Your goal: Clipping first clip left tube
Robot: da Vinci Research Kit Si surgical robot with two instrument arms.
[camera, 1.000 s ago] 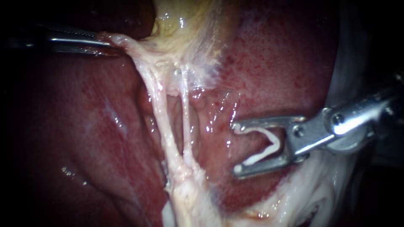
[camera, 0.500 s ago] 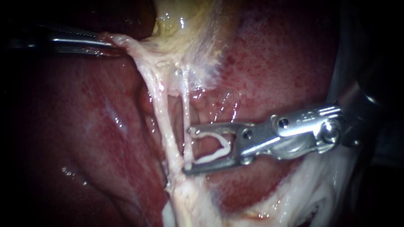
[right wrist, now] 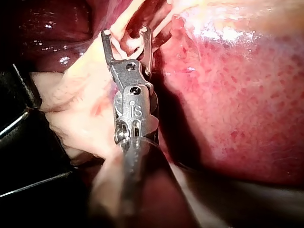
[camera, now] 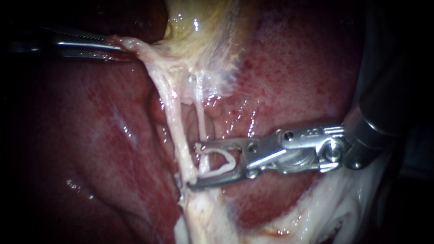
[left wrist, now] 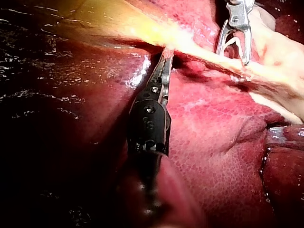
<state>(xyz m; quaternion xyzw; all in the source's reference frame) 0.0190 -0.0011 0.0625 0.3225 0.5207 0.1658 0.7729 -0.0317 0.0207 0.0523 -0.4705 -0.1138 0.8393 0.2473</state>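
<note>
Two pale tubes run down from the yellowish gallbladder (camera: 199, 27): the thicker left tube (camera: 177, 131) and the thin right tube (camera: 200, 115). My right instrument (camera: 194, 166) comes in from the right, its jaws standing wide apart with a white V-shaped clip (camera: 224, 166) seated between them. The thin right tube passes between these jaws, whose tips reach the edge of the left tube. In the right wrist view the same jaws (right wrist: 126, 34) straddle pale strands. My left instrument (camera: 113, 45) is shut on pale tissue beside the gallbladder, pulling it sideways, as its own view confirms (left wrist: 166, 54).
Dark red liver (camera: 90, 131) lies behind and on both sides of the tubes. Pale fatty tissue (camera: 334, 203) spreads under my right instrument's shaft. Black material (right wrist: 19, 142) lies beside the tissue in the right wrist view.
My right instrument has travelled left across the liver with the clip in its jaws. Its jaws now straddle the thin right tube, with tips at the left tube. The left instrument held still.
</note>
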